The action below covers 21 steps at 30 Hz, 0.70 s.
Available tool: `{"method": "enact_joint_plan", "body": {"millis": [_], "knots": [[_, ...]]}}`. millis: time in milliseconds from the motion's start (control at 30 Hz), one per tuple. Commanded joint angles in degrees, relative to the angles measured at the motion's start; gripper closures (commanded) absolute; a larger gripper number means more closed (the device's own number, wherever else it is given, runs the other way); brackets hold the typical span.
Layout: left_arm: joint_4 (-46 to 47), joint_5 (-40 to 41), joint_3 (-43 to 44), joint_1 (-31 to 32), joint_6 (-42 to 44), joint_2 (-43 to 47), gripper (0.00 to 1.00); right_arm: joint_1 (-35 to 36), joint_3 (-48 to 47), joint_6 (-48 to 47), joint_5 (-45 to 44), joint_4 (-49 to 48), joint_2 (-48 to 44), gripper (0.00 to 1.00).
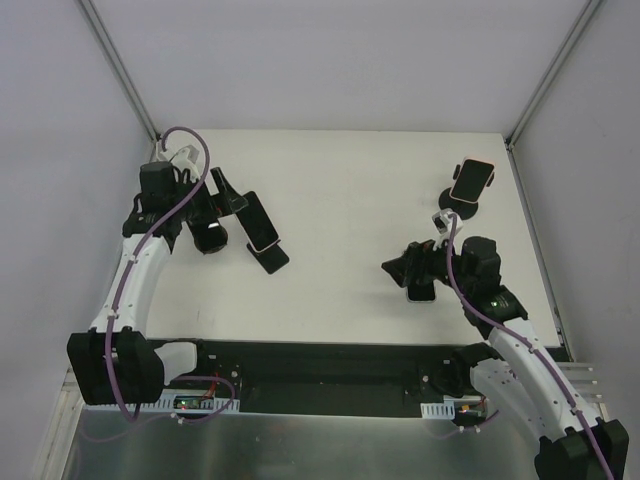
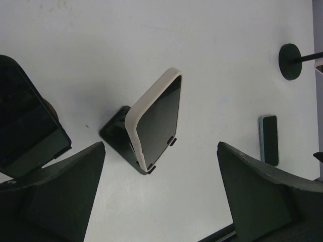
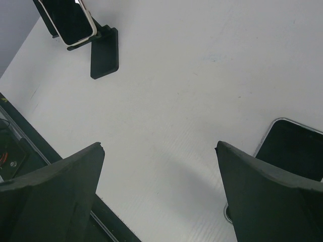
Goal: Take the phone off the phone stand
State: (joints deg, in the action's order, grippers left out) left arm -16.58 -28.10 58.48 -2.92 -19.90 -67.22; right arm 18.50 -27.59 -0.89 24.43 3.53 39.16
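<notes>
1. The cream phone, in a cream case with its screen dark, leans on the black stand. Two small hooks catch its lower edge. From above it sits at 9 o'clock from the middle of the table.
2. The left gripper is released, with its fingers spread wide. In its wrist view one finger stands at 7 o'clock of the cream phone and the other at 5 o'clock. Neither touches the cream phone or the stand.
3. A dark glossy slab shows at 9 o'clock of the cream phone in that view, cut off by the frame edge. I cannot tell what it is.
4. A teal phone lies flat at 4 o'clock from the table's middle, just under the right arm's wrist.
5. The right gripper is also released, with bare table between its spread fingers. Its wrist view shows the cream phone and stand at 11 o'clock. A rimmed phone lies at 4 o'clock beside one finger, and I cannot tell whether it is the teal one.
6. A far phone with a reddish edge rests on a round stand at 2 o'clock, well apart from both grippers.
7. All screens are dark, and any marks on the cases are too small to read.
</notes>
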Motion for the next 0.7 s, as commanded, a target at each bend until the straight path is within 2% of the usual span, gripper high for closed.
{"method": "enact_joint_plan", "body": {"millis": [0,200,533,667], "knots": [[5.5,-1.1,-2.8,0.6,-0.5,0.1,0.1,0.7,0.3,2.2,2.5,-4.8,-0.5,0.04],[10.8,-2.5,-3.2,0.6,-3.0,-4.6,0.17,0.8,0.0,3.3,2.6,-6.8,0.5,0.04],[16.0,-5.4,-4.2,0.6,-3.7,-9.7,0.37,1.0,-1.1,3.0,3.3,-7.2,2.2,0.04],[18.1,-8.1,-4.8,0.6,-4.1,-10.4,0.4,1.0,-1.8,2.8,3.3,-7.8,3.9,0.04]]}}
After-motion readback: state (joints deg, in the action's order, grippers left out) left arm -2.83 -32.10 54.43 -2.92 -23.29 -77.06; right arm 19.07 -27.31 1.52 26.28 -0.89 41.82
